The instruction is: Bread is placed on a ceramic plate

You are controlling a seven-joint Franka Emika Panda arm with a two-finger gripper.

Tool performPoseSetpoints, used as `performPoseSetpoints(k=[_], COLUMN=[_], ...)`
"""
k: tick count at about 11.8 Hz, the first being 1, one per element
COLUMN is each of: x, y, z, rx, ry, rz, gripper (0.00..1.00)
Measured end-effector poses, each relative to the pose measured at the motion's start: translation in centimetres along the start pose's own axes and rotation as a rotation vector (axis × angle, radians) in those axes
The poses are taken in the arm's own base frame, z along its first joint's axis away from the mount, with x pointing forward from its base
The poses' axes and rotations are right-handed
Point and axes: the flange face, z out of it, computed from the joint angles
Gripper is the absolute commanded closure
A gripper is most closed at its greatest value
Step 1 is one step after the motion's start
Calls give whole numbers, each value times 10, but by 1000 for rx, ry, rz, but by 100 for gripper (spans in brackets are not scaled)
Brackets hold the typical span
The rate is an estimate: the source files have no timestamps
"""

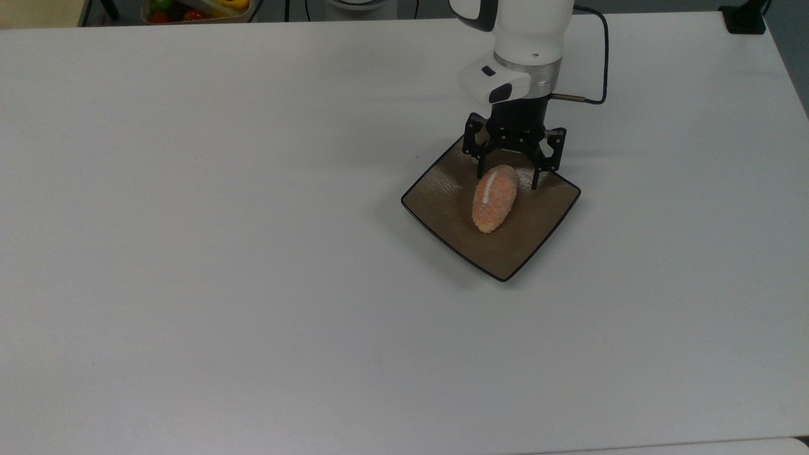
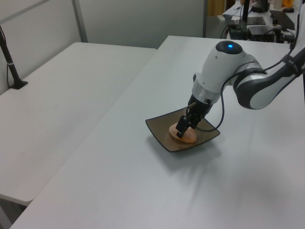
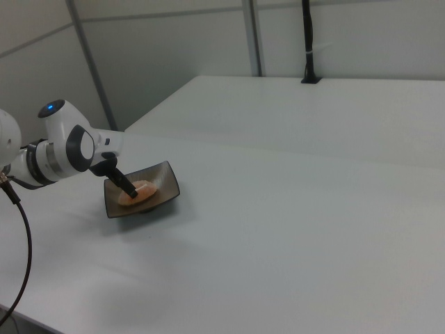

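The bread (image 1: 495, 198), an oval orange roll with a white stripe, lies on the square brown ceramic plate (image 1: 442, 196), a little toward the top view's right of its middle. My gripper (image 1: 509, 177) stands open just above the roll's far end, one finger on each side and apart from the crust. In the left view the gripper (image 2: 183, 130) hangs low over the bread (image 2: 188, 137) on the plate (image 2: 159, 128). In the right view the bread (image 3: 141, 191) rests in the plate (image 3: 165, 179) under the gripper (image 3: 128, 188).
The plate sits on a wide white table (image 1: 253, 253). A container of colourful items (image 1: 189, 9) stands past the table's far edge at the top view's left. A black cable (image 1: 597, 57) loops off the wrist. A second white table (image 2: 62, 95) adjoins.
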Motion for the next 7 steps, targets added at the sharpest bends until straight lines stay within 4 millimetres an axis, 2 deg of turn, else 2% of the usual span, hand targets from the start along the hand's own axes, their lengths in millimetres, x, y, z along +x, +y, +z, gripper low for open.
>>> performPoseSetpoints(k=[4, 7], x=[7, 22], y=[-3, 8], z=[-7, -29], rx=[13, -70], ry=[15, -50], rz=[1, -62], gripper=[0, 0])
